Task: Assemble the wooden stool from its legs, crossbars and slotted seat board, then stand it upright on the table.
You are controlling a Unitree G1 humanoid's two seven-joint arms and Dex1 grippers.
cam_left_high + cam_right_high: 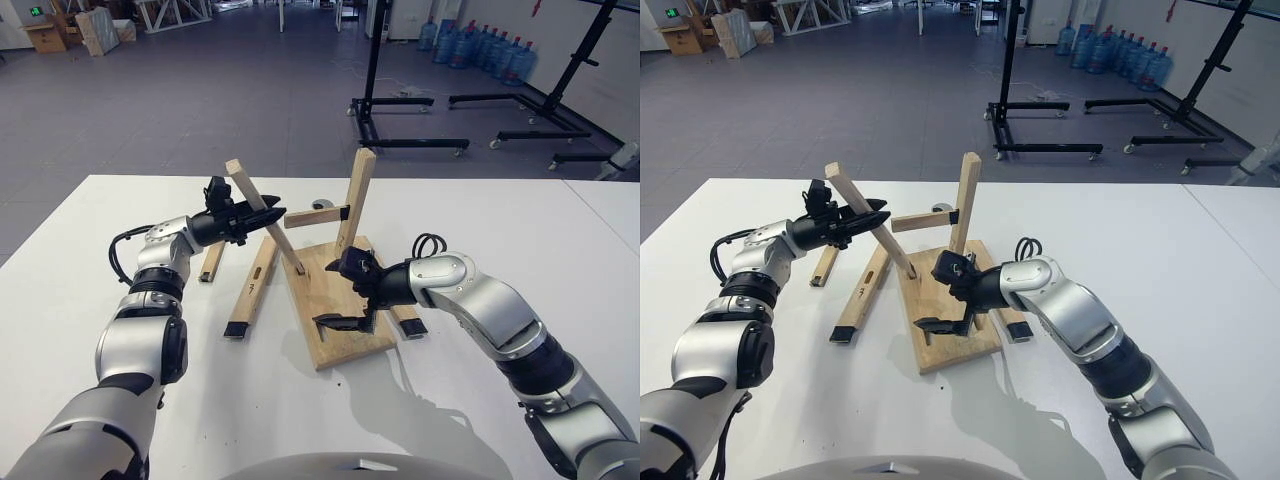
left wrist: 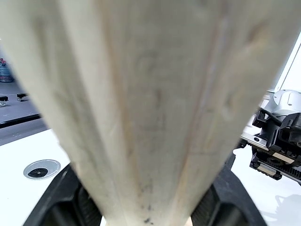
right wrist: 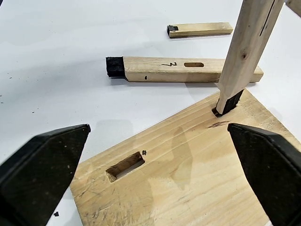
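Left gripper [image 1: 258, 220]: you have it clamped on the tilted leg [image 1: 268, 215], partway up the shaft.
Tilted leg: its black-tipped foot sits in a corner slot of the seat board [image 1: 340, 348].
Right gripper [image 3: 159, 129]: your fingers are spread wide, hanging over the board and holding nothing.
Seat board: flat on the white table [image 1: 520, 230], with one empty slot [image 3: 124, 165] facing you.
Upright leg [image 1: 355, 200]: stands on the board's far side, with a crossbar [image 1: 315, 215] jutting from it.
Loose leg [image 3: 183, 69]: lies beside the board.
Writing: you can read a pen mark [image 3: 168, 64] like a "2" beside its slot.
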